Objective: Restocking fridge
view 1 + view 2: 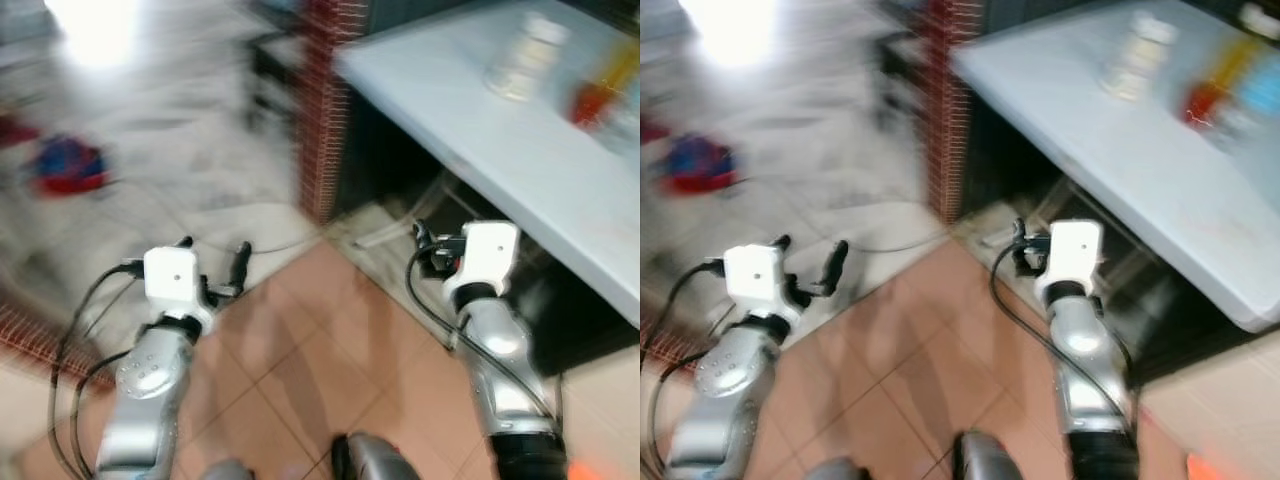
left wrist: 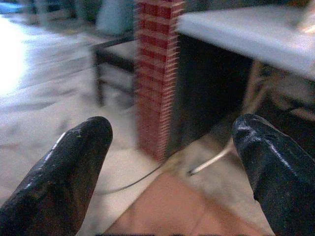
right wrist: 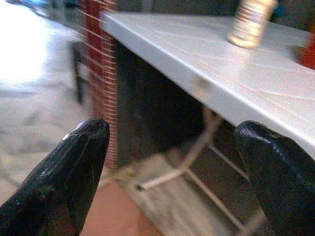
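The picture is blurred by motion. On the right stands a white table (image 1: 520,165) bearing a pale jar (image 1: 523,58) and a red and yellow item (image 1: 595,95) whose kind I cannot make out. My left gripper (image 1: 213,250) is held up over the tiled floor, open and empty; in the left wrist view its fingers (image 2: 69,172) stand wide apart. My right gripper (image 1: 428,245) is raised beside the table's near edge, a little above the level of its top, also open and empty. The jar (image 3: 250,22) appears beyond it on the tabletop.
A red brick-patterned pillar (image 1: 322,110) stands at the table's left end, with a dark low stool (image 1: 268,60) behind it. A blue and red object (image 1: 68,165) lies on the pale floor at left. A thin cable (image 1: 290,243) runs across the floor.
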Motion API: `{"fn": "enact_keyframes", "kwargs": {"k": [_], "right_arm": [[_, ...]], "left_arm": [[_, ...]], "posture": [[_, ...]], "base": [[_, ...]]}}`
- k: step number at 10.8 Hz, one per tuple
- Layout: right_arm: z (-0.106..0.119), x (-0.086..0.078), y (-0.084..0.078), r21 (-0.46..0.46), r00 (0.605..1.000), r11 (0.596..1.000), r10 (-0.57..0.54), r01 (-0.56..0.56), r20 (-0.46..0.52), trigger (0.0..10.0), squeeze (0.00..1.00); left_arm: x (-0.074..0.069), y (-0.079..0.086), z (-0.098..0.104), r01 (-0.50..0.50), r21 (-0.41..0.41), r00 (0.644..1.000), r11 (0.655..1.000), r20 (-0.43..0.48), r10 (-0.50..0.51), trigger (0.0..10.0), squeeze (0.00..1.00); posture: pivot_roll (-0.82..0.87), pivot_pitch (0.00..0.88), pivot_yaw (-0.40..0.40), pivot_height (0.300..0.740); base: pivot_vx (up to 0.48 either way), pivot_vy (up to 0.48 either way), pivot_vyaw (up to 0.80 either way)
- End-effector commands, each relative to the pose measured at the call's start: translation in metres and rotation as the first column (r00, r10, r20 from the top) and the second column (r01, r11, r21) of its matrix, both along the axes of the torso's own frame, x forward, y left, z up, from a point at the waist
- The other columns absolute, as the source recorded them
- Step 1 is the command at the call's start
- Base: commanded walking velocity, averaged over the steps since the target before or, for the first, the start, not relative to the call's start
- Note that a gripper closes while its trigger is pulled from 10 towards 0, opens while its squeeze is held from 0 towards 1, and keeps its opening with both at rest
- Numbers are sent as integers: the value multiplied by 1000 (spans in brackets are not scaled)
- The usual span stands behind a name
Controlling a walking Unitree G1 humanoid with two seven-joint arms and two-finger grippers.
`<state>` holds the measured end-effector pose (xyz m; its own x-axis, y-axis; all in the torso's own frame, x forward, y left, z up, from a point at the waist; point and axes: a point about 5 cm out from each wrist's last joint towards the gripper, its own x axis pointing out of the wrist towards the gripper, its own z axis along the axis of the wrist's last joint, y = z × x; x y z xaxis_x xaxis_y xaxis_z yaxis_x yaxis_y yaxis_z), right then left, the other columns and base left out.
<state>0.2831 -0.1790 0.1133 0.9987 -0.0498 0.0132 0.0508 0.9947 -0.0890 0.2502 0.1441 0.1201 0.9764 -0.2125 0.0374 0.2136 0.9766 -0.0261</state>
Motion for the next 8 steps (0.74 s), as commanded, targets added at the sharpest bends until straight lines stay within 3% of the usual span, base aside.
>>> {"fn": "enact_keyframes", "kwargs": {"k": [1,8], "right_arm": [[3,3,8,18,1000,999,26,-26,14,10000,0],[4,6,11,13,999,999,37,-37,21,10000,0]], "left_arm": [[-4,9,-4,-24,18,1000,1000,-20,24,10000,0],[-3,7,-3,-12,8,1000,1000,-22,12,10000,0]], "posture": [[51,143,-15,740],[51,148,-19,740]], "base": [[0,0,-800],[0,0,-800]]}}
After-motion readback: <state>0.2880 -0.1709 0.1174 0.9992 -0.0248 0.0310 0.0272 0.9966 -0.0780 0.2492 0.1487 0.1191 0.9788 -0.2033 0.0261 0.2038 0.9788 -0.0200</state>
